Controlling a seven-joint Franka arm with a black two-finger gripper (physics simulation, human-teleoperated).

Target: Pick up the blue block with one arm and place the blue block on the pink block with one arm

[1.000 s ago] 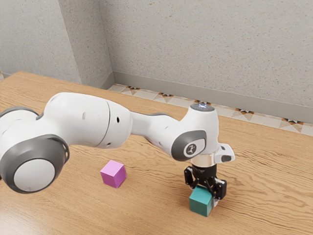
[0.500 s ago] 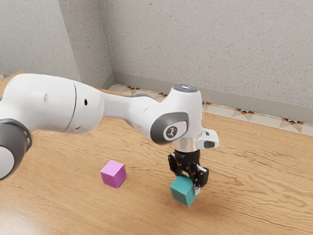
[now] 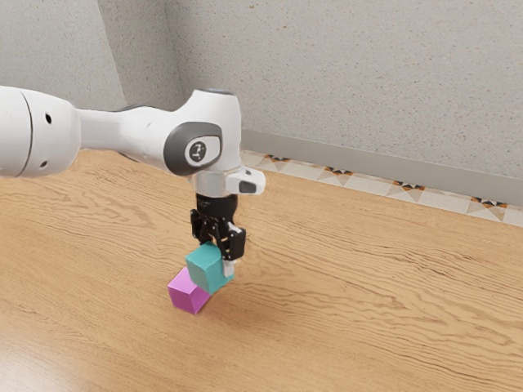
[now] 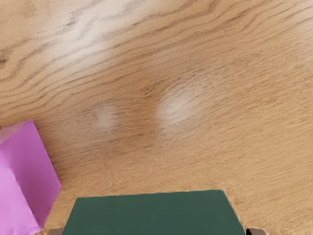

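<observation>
My black gripper (image 3: 216, 252) is shut on the blue block (image 3: 208, 269), a teal cube that hangs tilted just off the table. The pink block (image 3: 186, 293) rests on the wooden table (image 3: 384, 310), partly hidden behind the held cube's lower corner. In the exterior view the blue block overlaps the pink block's upper right side. In the wrist view the blue block (image 4: 151, 215) fills the space under my hand as a dark green slab, and the pink block (image 4: 22, 178) lies beside it.
Wooden tabletop stretches around both blocks in every direction. A grey speckled wall (image 3: 368, 73) and a patterned floor strip (image 3: 409, 189) lie beyond the table's far edge. My white arm (image 3: 98, 139) reaches in from the exterior view's left.
My gripper has carried the blue block up and toward the exterior view's left, from its resting spot to just beside and above the pink block. The pink block has stayed put.
</observation>
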